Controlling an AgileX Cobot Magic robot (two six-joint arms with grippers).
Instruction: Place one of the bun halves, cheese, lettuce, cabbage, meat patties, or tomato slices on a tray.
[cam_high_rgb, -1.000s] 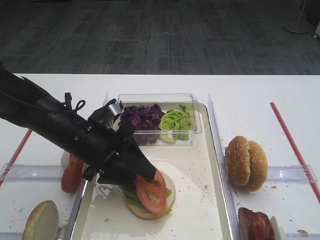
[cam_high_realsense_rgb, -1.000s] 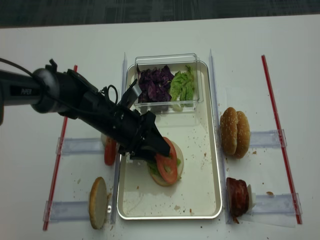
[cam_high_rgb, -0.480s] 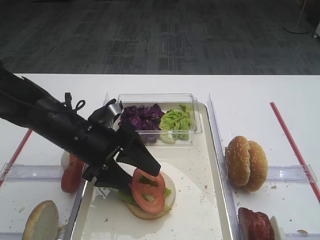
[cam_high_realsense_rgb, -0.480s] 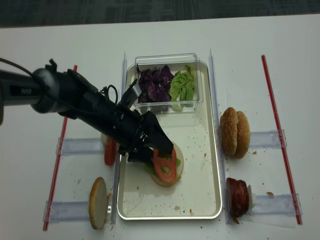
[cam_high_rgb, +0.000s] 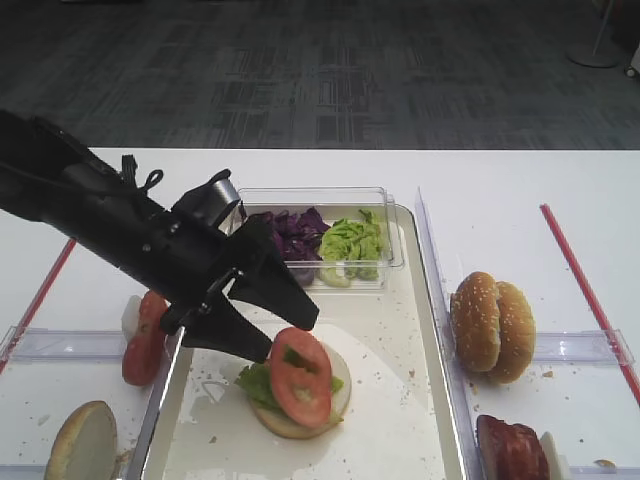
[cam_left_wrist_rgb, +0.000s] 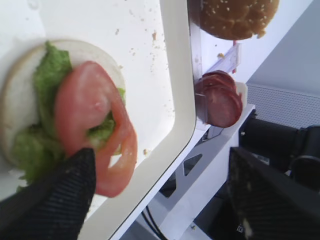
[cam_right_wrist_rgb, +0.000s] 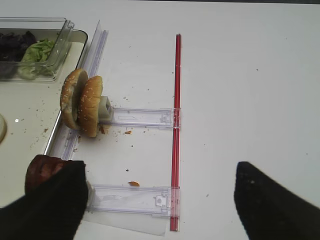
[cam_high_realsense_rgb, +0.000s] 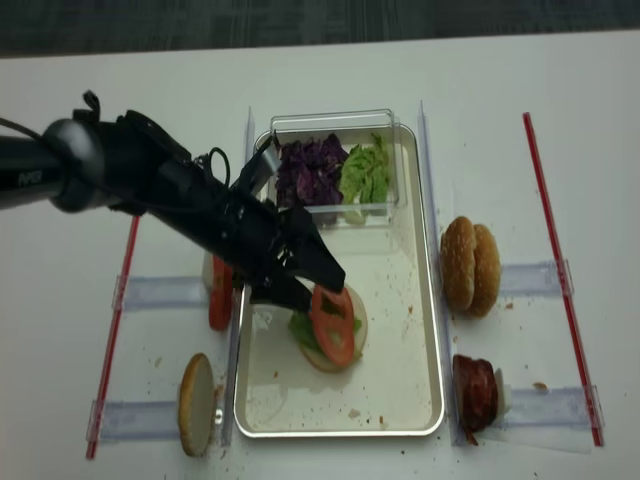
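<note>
A red tomato slice (cam_high_rgb: 300, 377) lies on lettuce (cam_high_rgb: 258, 383) over a pale bun half (cam_high_rgb: 338, 385), inside the cream tray (cam_high_rgb: 400, 400). My left gripper (cam_high_rgb: 285, 336) hovers just above and to the left of that stack, open, with nothing between its fingers. In the left wrist view the tomato slice (cam_left_wrist_rgb: 90, 115) sits free beside one finger. My right gripper (cam_right_wrist_rgb: 160, 210) is open over bare table near a clear holder (cam_right_wrist_rgb: 132, 200), and it does not show in the high views.
A clear box (cam_high_rgb: 310, 195) at the tray's far end holds purple cabbage (cam_high_rgb: 285, 232) and lettuce (cam_high_rgb: 352, 243). Sesame bun halves (cam_high_rgb: 492, 325) and meat patties (cam_high_rgb: 512, 448) stand right of the tray. More tomato slices (cam_high_rgb: 145, 335) and a bun half (cam_high_rgb: 85, 440) stand left. Red strips (cam_high_rgb: 585, 285) edge the area.
My left gripper has opened and let go of the tomato slice, which now rests on the lettuce. The gripper has lifted a little.
</note>
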